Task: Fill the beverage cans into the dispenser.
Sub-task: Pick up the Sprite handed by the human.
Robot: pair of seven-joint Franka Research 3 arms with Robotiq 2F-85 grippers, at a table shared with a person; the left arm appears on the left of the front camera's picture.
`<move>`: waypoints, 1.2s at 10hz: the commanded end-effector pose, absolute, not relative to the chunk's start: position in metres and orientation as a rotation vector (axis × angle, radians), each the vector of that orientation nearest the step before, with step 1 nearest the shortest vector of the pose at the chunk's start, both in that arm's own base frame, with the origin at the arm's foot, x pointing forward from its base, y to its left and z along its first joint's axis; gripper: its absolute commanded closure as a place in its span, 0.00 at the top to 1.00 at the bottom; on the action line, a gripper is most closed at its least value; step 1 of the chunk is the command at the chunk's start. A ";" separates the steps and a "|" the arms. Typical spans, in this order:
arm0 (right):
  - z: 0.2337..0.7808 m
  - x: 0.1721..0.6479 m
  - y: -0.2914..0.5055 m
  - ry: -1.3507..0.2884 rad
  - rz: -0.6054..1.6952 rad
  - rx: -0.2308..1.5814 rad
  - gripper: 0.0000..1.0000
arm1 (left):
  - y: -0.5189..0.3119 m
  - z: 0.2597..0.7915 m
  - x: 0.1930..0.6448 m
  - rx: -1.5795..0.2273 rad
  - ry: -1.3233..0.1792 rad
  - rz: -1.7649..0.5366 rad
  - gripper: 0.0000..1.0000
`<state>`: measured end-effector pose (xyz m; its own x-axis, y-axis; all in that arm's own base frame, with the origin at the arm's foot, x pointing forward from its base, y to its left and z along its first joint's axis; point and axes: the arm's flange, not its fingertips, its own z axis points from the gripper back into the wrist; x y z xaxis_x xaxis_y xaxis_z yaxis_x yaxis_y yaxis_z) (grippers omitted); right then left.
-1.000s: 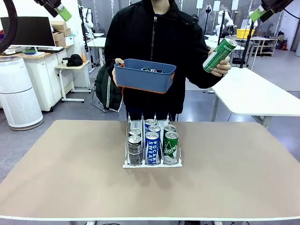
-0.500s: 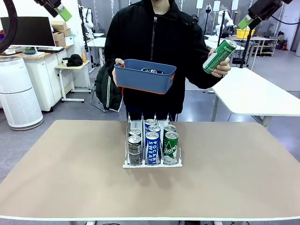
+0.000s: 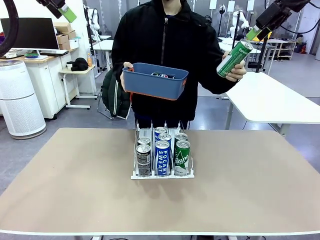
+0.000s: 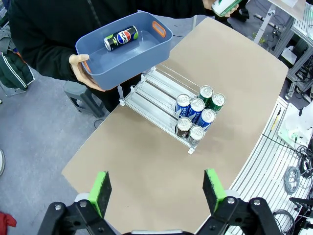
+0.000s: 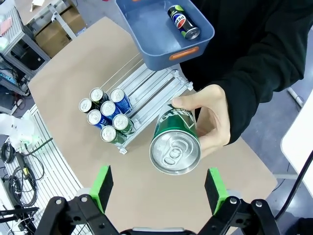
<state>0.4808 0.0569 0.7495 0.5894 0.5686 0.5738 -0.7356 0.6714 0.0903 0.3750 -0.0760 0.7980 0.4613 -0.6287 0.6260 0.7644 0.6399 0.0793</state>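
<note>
Seven cans [image 4: 197,104] stand at the front of the dispenser [image 4: 151,90] in the middle of the table [image 3: 75,190]. Two dark ones are in one outer lane, three blue in the middle lane and two green in the other. Across the table the person holds a blue tub [image 3: 152,82] in one hand, with a dark can [image 4: 121,37] lying on its side inside (its label looks like a cola brand, though we can't read it well). Their other hand [image 3: 237,71] lifts a green can [image 3: 233,58], tilted with its top towards our right gripper [image 3: 255,33]. That gripper hangs just above the can with jaws spread wide and nothing in them. Our left gripper [image 3: 65,12] sits high at the far left, equally wide apart and empty.
</note>
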 end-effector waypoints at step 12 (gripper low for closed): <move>0.719 0.514 0.069 -0.483 0.783 0.351 1.00 | -0.075 0.798 0.374 -0.229 -0.667 -0.856 1.00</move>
